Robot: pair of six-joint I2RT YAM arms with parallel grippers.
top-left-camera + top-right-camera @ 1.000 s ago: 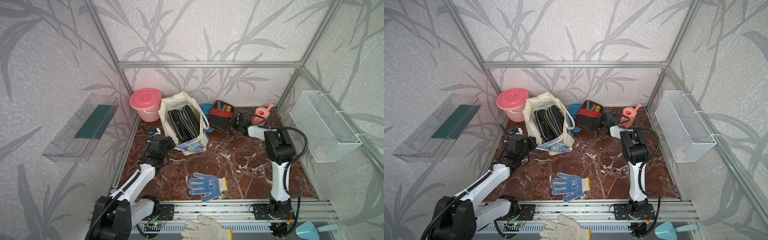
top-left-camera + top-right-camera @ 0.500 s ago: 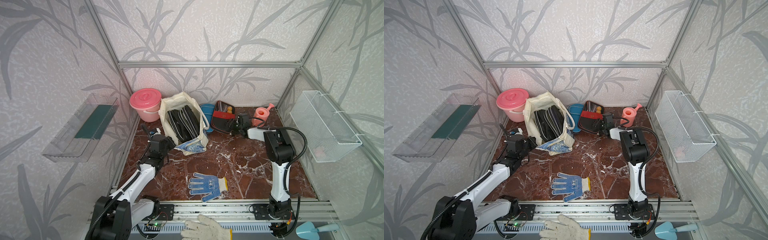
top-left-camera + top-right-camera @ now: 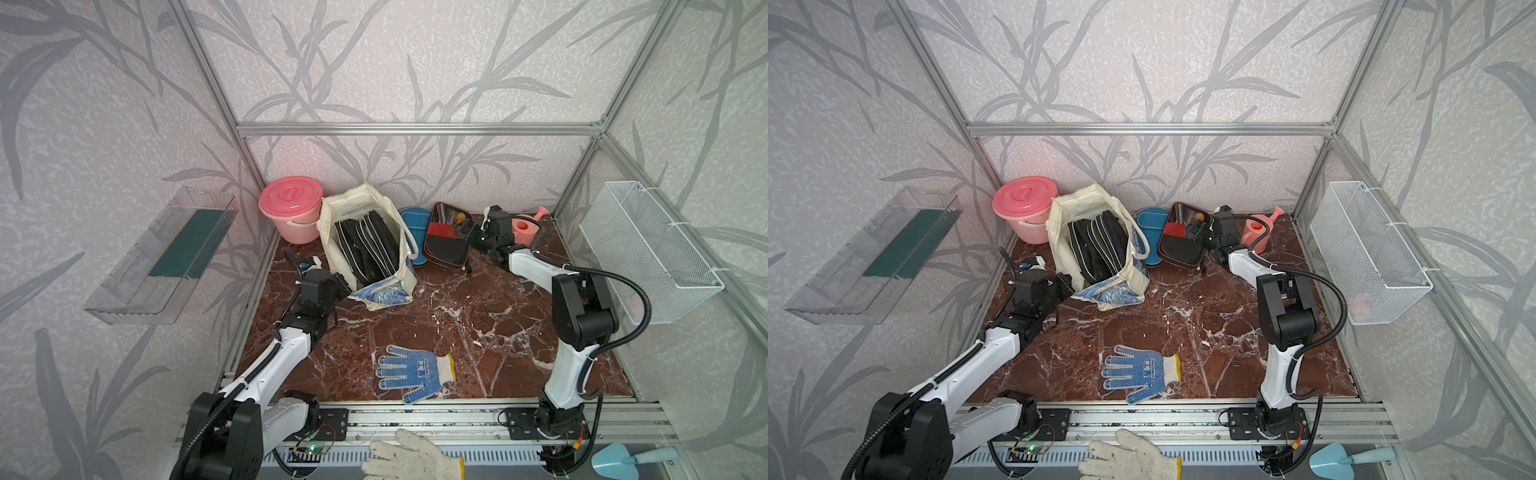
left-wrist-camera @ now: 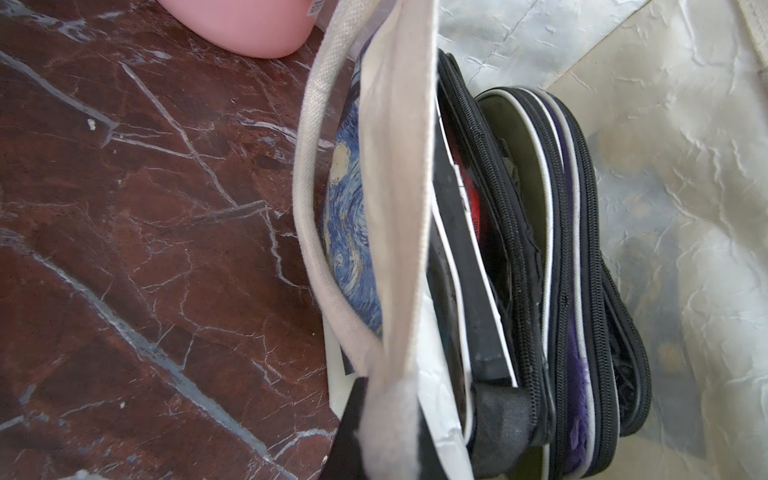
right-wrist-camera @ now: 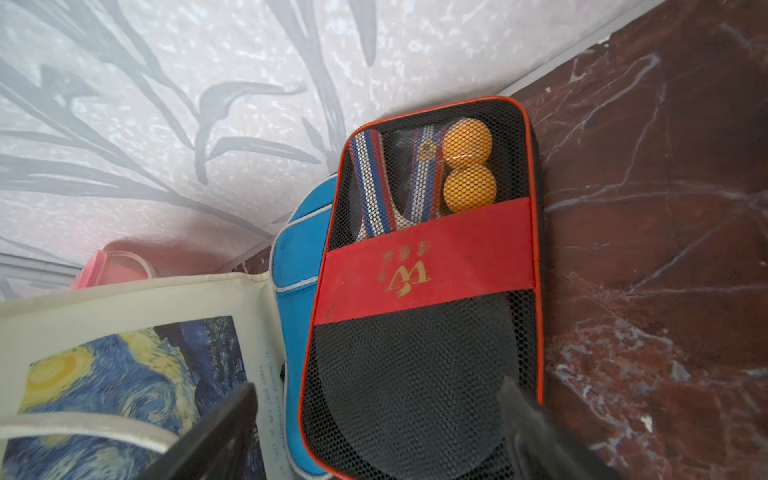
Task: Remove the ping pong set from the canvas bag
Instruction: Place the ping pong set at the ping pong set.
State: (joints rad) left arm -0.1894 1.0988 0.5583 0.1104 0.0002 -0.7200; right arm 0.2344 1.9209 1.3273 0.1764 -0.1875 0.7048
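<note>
Nearest, one white glove (image 3: 411, 459) is seen on the front rail, cut off by the picture's lower edge, with one pale blue trowel (image 3: 615, 459) well apart from it. On the marble floor (image 3: 478, 324) one blue-dotted glove (image 3: 409, 372) is laid flat. Further in, the left gripper (image 3: 340, 286) is pressed together on the cloth rim of the canvas bag (image 3: 353, 203), a cream tote whose blue-yellow swirl print is partly crumpled beneath it; in the left wrist view the pinched cloth hides most of the fingers. Inside the bag at least four flat cases (image 3: 365, 245) are packed on edge, dark with white piping; one purple case (image 4: 577, 353) and one olive case (image 4: 511, 137) can be made out, while the rest are too tightly stacked to be counted surely. Just beside the bag, at the back wall, one blue case (image 3: 415, 220) is largely covered by one black-red mesh pack (image 3: 446, 239), through which two striped paddle handles and two orange balls (image 5: 467, 166) are shown. The right gripper (image 3: 469, 232) is spread wide at this pack's end, which is seen between its fingers; whether it is touched cannot be told. Furthest back, one pink lidded bucket (image 3: 291, 199) and one pink watering can (image 3: 525, 226) are set, the can partly hidden by the right arm.
</note>
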